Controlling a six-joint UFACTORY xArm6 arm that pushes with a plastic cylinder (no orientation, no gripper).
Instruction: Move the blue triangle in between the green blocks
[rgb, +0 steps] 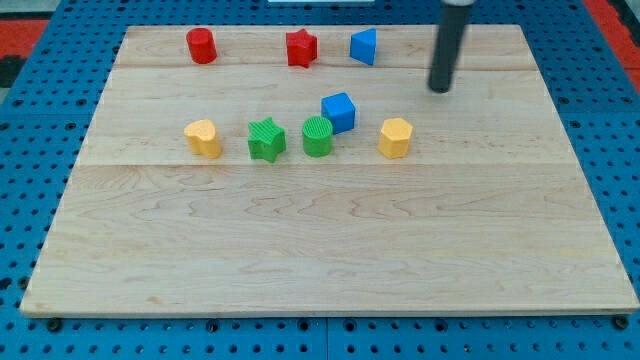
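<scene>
The blue triangle (364, 46) lies near the view's top edge of the wooden board (320, 240), right of centre. The green star (266, 139) and the green cylinder (317, 136) stand side by side in the middle, with a small gap between them. My tip (440, 88) is on the board to the right of and a little below the blue triangle, apart from it. It is well above and right of the green blocks.
A blue cube (339, 111) touches the green cylinder's upper right. A red star (301, 47) and a red cylinder (201, 45) sit along the top. A yellow heart-like block (204, 138) lies left of the green star; a yellow hexagon-like block (395, 138) lies to the right.
</scene>
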